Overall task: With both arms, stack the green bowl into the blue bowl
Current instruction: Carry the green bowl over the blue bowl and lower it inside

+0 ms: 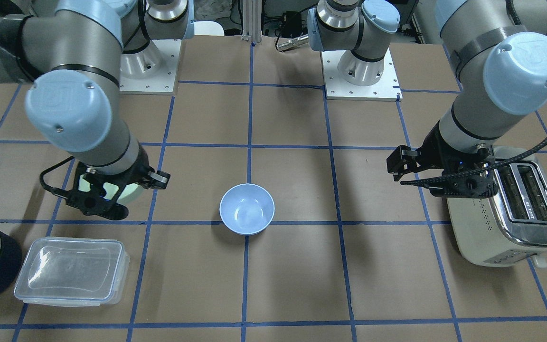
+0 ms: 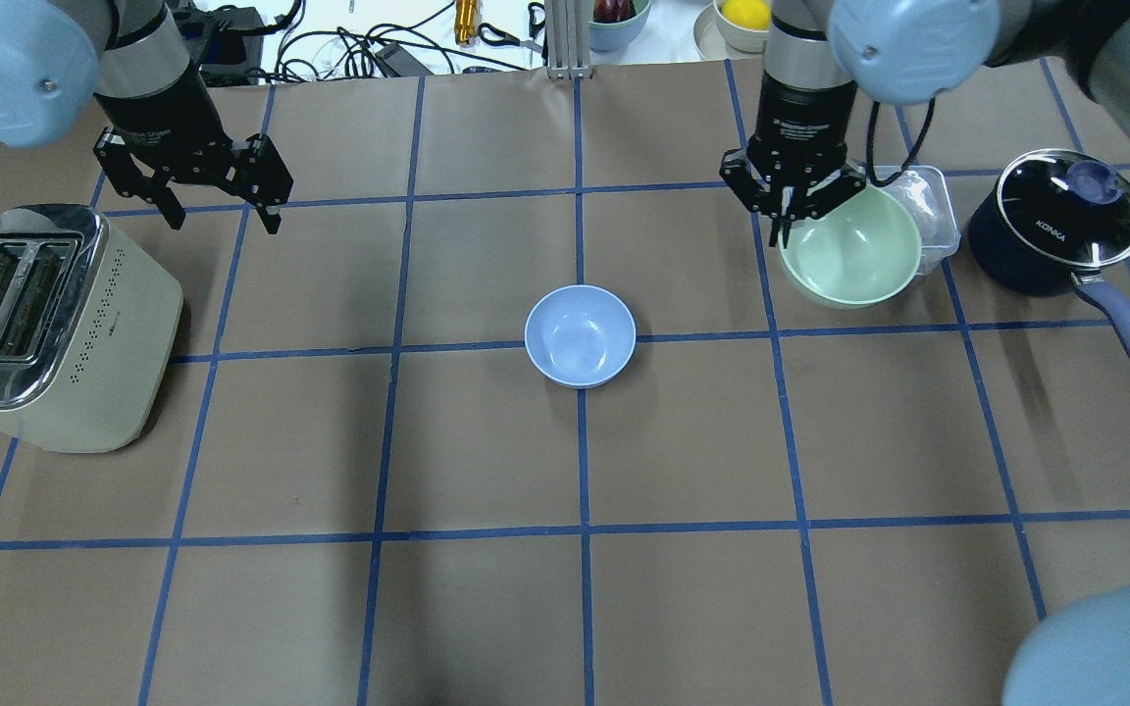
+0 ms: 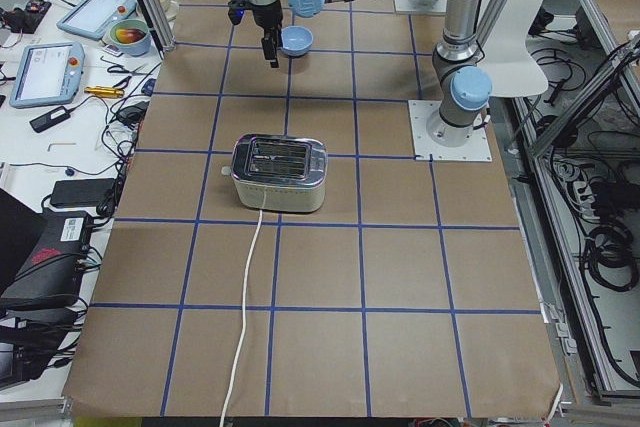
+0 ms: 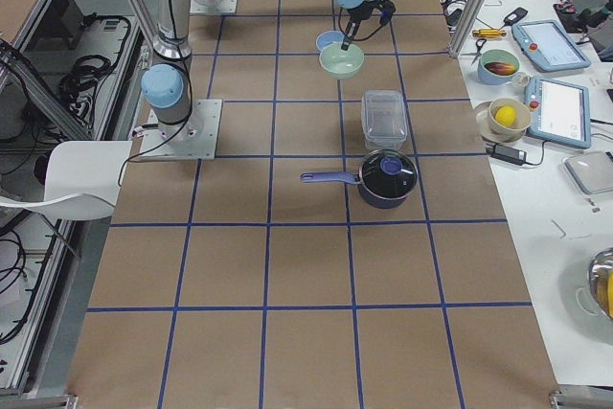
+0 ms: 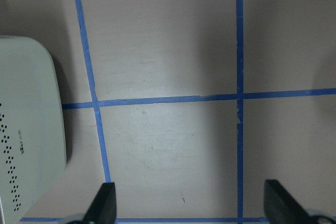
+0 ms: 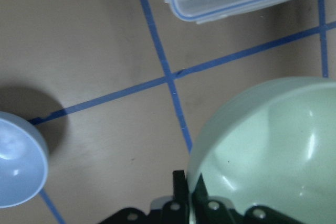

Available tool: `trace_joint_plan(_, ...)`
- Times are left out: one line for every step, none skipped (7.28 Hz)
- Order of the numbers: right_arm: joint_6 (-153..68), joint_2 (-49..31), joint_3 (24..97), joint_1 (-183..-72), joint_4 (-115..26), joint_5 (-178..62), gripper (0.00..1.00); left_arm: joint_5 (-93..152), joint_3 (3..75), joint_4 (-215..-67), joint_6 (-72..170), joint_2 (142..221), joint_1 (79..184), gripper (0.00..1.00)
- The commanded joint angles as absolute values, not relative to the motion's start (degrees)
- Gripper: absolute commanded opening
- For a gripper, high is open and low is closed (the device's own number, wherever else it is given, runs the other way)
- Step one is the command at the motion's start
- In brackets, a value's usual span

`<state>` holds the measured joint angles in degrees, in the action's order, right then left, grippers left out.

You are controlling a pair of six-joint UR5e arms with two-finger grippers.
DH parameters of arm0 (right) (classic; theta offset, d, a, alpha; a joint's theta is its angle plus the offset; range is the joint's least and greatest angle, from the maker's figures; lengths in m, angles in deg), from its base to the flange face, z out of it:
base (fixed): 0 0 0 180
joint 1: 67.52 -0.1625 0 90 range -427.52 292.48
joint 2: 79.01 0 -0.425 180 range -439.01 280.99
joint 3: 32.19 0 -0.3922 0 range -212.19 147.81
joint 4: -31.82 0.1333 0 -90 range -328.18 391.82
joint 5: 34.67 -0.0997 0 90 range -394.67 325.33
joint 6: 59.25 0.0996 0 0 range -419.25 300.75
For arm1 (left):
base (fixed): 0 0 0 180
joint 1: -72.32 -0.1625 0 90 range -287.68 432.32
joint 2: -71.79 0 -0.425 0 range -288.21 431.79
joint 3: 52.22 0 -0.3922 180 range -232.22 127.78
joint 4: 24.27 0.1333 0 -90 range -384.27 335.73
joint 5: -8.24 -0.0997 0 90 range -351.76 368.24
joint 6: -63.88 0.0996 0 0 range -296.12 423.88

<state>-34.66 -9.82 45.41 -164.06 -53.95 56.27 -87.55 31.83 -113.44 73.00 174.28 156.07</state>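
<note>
Pointing down, right pincer pinches green bowl at its rim; left pincer hangs spread.

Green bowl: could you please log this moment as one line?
right gripper: shut on green bowl rim | left gripper: open, empty | blue bowl: empty

A: Which items stand on the table?
B: Item 1: cream two-slot toaster, upright, at one end. Item 2: clear lidded container, at the opposite end. Item 3: dark blue saucepan, glass lid fitted, just beside the container.
A: Surface finish?
B: Brown covering, blue tape grid
</note>
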Motion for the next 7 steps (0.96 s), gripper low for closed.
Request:
trace_joint_plan(-26.06, -15.27, 39.64, -170.59, -54.40, 51.75, 0.00, -87.56, 32.06, -113.74, 73.11, 174.18, 155.99, 1.00)
trace_joint_plan(-23.51, -18.34, 37.61, -173.23, -55.01, 50.86, 0.00, -87.21, 32.76, -113.57, 73.11, 174.18, 155.99, 1.00)
trace_joint_plan(-19.65, -20.89, 36.98, -176.21, -57.63, 50.85, 0.00, -87.03, 32.77, -113.56, 72.94, 174.18, 156.08, 1.00)
trace_joint_plan(-18.74, -22.40, 36.98, -178.16, -57.83, 50.85, 0.00, -87.12, 32.86, -113.56, 72.94, 174.09, 156.08, 1.00)
trace_joint_plan(-17.78, -22.85, 36.98, -179.13, -58.44, 50.76, 0.00, -87.20, 32.86, -113.56, 72.85, 174.09, 156.16, 1.00)
trace_joint_plan(-17.07, -23.98, 36.98, -180.01, -59.75, 50.76, 0.00, -87.12, 33.64, -113.56, 72.85, 173.92, 156.25, 1.00)
trace_joint_plan(-16.02, -24.95, 36.98, -181.06, -59.76, 50.76, 0.00, -86.94, 34.34, -113.48, 72.76, 173.83, 156.34, 1.00)
